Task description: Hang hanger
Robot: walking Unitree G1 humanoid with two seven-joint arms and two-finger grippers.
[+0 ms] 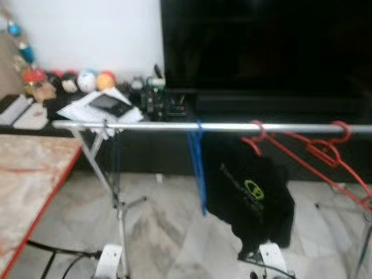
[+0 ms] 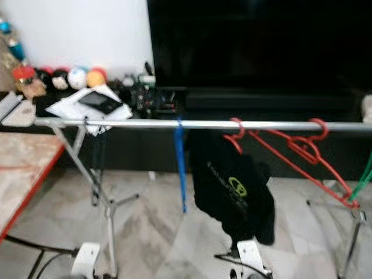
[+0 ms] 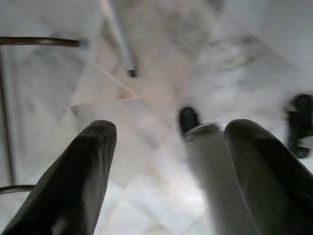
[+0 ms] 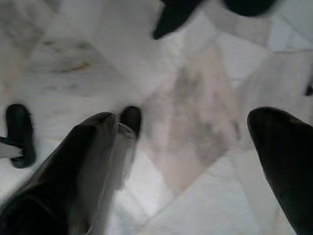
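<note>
A silver clothes rail runs across the scene at mid height. On it hang a blue hanger, a red hanger carrying a black garment with a green logo, and a bare red hanger at the right. A green hanger shows at the right edge. My left gripper hangs open over the marble floor, nothing between its fingers. My right gripper is open too, pointing down at the floor.
A dark TV stands on a low black console behind the rail, with papers, a tablet and coloured balls on it. A red-edged table is at the left. The rack's legs and cables cross the floor.
</note>
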